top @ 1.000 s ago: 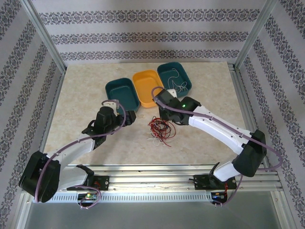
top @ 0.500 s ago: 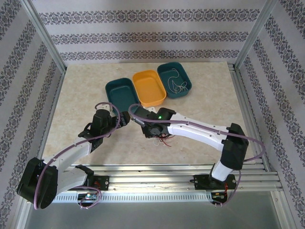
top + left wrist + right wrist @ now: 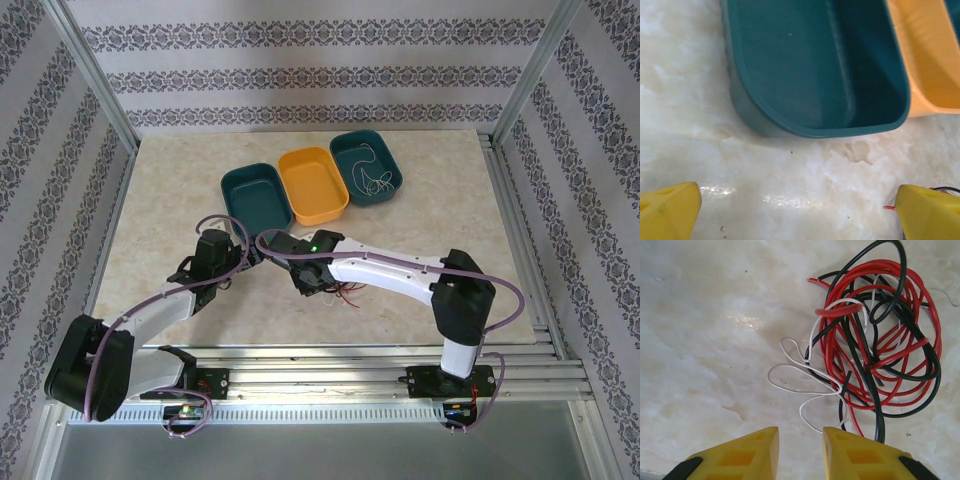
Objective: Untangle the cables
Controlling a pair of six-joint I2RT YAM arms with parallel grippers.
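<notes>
Now swung over the thin red, black and white tangled cables (image 3: 875, 350) at one o'clock, my barely-parted right gripper (image 3: 799, 450) risks pinching several strands at once; my left gripper (image 3: 800, 210) gapes empty.

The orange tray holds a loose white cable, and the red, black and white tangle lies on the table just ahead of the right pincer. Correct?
Not the orange tray: the top external view shows the loose white cable in the teal tray right of it. The tangle does lie on the table just ahead of the right pincer.
</notes>
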